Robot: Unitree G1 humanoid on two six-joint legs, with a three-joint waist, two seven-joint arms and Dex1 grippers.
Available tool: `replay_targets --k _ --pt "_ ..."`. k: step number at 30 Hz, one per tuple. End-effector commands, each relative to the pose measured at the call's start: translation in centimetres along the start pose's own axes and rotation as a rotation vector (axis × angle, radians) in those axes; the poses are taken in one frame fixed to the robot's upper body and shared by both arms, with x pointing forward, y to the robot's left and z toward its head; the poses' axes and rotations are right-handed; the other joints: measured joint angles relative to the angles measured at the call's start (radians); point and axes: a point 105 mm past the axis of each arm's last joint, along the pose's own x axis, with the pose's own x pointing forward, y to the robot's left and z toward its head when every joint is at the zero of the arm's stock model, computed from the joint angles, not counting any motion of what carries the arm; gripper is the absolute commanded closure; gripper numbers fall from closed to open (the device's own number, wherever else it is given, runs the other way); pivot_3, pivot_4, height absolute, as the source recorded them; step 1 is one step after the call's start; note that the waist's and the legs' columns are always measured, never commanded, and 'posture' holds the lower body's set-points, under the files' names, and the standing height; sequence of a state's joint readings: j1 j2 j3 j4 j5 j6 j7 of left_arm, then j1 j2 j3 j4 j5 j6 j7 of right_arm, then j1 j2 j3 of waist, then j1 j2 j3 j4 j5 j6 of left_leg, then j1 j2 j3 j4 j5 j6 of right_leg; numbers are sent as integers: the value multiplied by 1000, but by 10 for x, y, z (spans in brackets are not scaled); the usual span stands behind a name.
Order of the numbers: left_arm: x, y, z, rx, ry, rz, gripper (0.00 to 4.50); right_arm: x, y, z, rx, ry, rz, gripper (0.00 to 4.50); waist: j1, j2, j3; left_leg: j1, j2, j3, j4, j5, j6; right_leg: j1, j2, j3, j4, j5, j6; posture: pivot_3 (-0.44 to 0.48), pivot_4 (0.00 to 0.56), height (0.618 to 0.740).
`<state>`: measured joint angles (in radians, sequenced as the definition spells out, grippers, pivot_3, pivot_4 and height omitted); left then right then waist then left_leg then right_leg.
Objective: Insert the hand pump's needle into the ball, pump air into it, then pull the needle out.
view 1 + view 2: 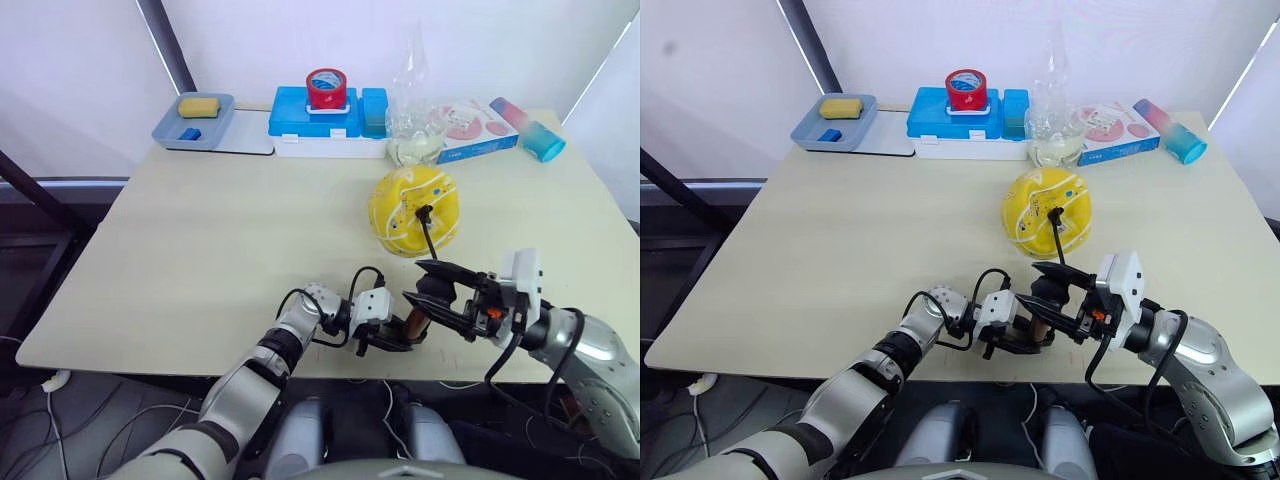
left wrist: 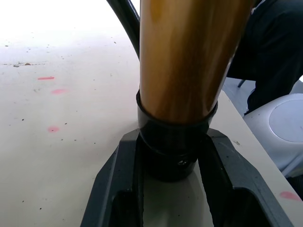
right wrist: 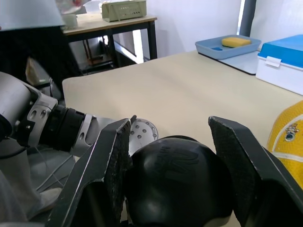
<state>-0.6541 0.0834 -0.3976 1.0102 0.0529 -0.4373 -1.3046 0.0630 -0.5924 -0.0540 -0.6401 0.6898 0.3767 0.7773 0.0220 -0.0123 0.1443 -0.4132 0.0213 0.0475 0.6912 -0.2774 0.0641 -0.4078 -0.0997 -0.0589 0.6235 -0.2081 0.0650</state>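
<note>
The yellow ball (image 1: pixel 413 205) rests on the table (image 1: pixel 200 240) right of centre. The needle's black fitting (image 1: pixel 424 212) sits against the ball's top, its metal pin hidden inside. A thin black hose (image 1: pixel 431 240) runs from it down to the hand pump (image 1: pixel 415 325), which my grippers hold up near the table's front edge. My left gripper (image 2: pixel 173 142) is shut on the black base end below the copper-brown cylinder (image 2: pixel 182 56). My right gripper (image 3: pixel 170 127) is shut on the pump's round black handle (image 3: pixel 177 184).
Along the far edge stand a grey tray (image 1: pixel 215 125) with a yellow sponge (image 1: pixel 198 106), a blue box (image 1: pixel 315 125) with a red tape roll (image 1: pixel 326 88) on it, a clear plastic bag (image 1: pixel 415 110), a printed box (image 1: pixel 480 135) and a blue-pink tumbler (image 1: pixel 530 128).
</note>
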Motion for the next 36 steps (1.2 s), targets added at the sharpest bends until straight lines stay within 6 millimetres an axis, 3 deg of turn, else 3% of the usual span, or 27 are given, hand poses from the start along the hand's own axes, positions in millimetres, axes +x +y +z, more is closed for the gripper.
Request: replay_targets --k 1,16,24,36 --pt "1 -16 -24 -67 62 -33 3390 -1 5 35 -96 -79 15 2349 0 0 0 0 0 0 0 0 0 0 0 0 0 0 0 0 150 737" --pt "2 -21 -32 -97 86 -48 3390 -12 -4 106 -109 -144 -19 2349 0 -2 -2 0 0 0 1 0 0 1 -2 -1 1 0 -1 0 150 737" --pt "2 -19 -32 -100 89 -45 3390 -12 -4 124 -90 -143 -23 2349 1 -3 -2 0 0 0 1 0 0 1 -2 -1 1 -2 -3 0 150 737" --pt "5 -16 -31 -100 78 -13 3390 -14 -7 134 -90 -137 -20 2349 6 -3 -2 0 0 0 1 0 0 0 -3 -1 0 -2 -4 0 150 737"
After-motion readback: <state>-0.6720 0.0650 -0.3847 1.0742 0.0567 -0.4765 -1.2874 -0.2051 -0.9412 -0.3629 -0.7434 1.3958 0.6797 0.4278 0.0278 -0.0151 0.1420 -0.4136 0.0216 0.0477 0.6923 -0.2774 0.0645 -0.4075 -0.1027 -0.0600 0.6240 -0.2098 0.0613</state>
